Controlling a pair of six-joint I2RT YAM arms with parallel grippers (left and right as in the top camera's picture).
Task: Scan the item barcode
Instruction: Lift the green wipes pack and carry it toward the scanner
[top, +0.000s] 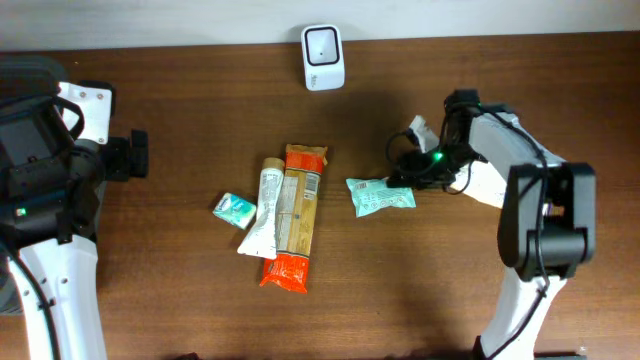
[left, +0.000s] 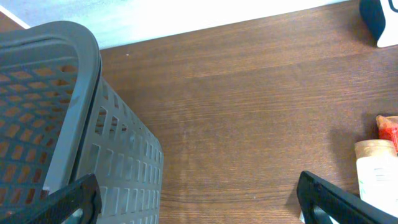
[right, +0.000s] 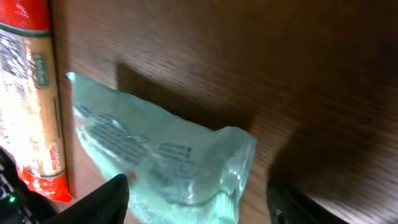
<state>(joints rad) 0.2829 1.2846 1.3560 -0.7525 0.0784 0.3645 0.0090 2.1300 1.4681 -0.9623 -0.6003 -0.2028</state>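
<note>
Basket (left: 118, 155): grey, slotted walls, far L of table, just beside L gripper.
L gripper (left: 199, 186): fingers wide apart, nothing btwn them, over bare wood; well apart from all pkts.
Small teal pkt (top: 234, 209): flat on table, L end of centre cluster, touching white pouch.
White pouch (top: 262, 212): lies lengthwise, overlaps L edge of orange pkt.
Orange pkt (top: 293, 215): long, label up, red at near end; mid table.
Scanner (top: 323, 57): white, at far edge of table, well apart from every pkt.
Big teal pkt (right: 155, 149): flat on wood, R of orange pkt, not touching it; its R end sits btwn R gripper's fingers.
R gripper (right: 198, 186): low over pkt end, fingers apart either side, not clamped; can't tell if a pad touches the film.
</note>
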